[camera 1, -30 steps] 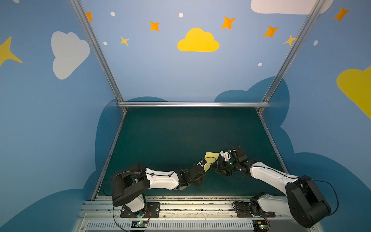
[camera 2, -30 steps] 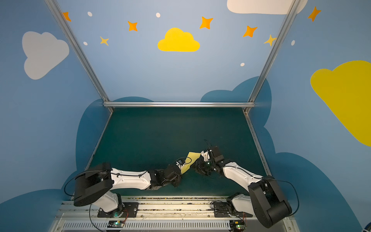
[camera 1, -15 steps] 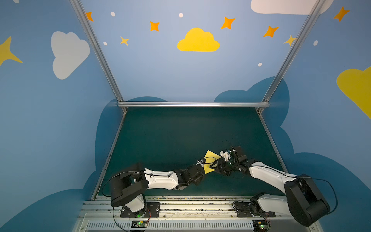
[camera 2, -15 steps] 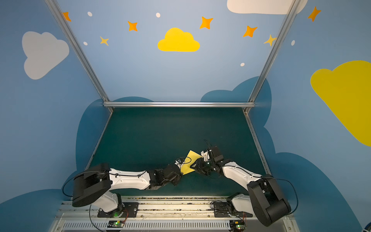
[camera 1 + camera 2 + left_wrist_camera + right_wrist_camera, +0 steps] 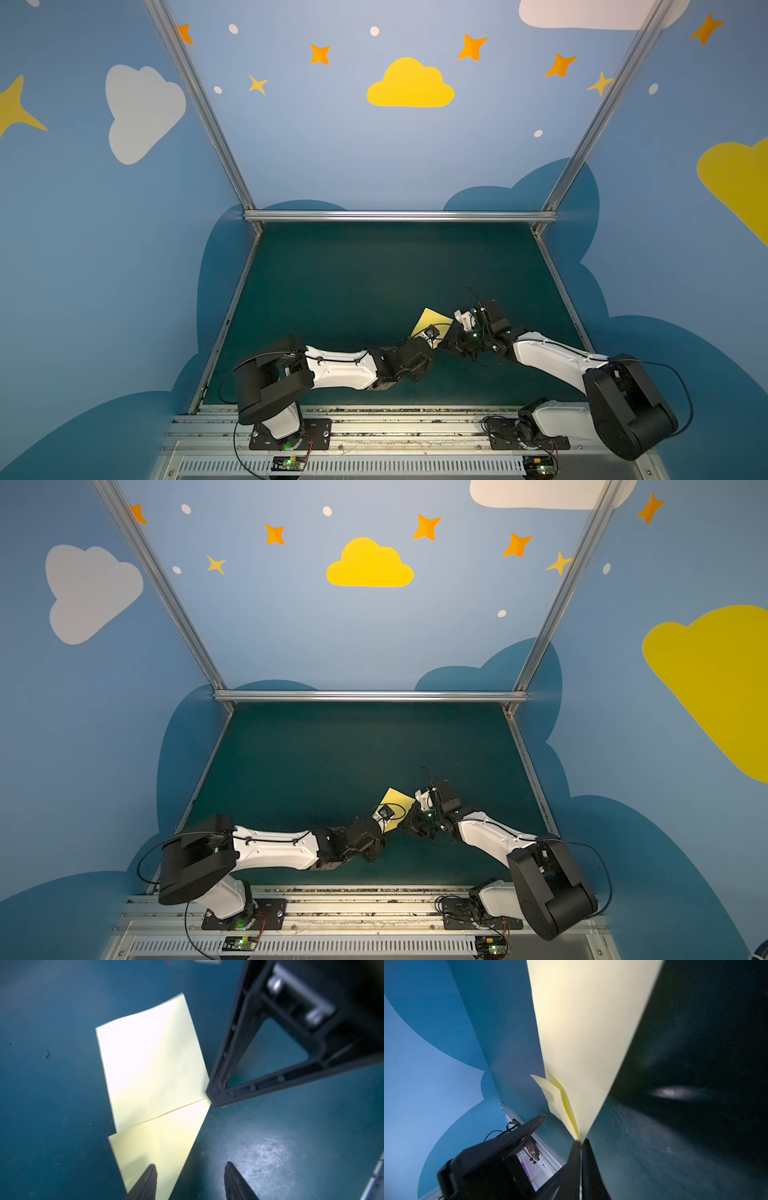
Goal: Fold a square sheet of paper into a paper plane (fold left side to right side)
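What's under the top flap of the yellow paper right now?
The sheet is folded: its top flap overlies a lower layer sticking out past its edge. Green mat shows around; anything beneath the layers is hidden.

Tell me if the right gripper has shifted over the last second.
Yes, slightly: in a top view the right gripper has edged away from the front rail, toward the back bar.

I see white shells between bulky black joint housings on the left arm and right arm, with thin black cables looping off. Green lights glow at the bases. The left tool has black tapered fingers.
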`<control>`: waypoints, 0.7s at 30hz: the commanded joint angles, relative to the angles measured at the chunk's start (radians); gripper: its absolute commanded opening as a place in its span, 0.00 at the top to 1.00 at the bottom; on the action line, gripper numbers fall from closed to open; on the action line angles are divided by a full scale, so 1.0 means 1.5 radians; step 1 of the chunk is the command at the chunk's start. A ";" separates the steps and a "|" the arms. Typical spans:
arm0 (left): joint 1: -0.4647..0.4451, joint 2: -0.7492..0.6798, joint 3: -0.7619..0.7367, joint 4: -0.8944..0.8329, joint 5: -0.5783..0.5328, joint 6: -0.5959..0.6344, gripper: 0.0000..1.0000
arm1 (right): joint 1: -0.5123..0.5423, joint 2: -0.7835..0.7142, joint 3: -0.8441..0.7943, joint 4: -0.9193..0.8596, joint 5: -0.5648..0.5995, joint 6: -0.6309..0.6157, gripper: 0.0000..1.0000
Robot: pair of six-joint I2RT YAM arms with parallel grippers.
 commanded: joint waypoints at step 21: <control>0.019 0.066 0.018 0.029 -0.073 0.051 0.71 | -0.006 0.000 0.024 -0.009 -0.012 -0.013 1.00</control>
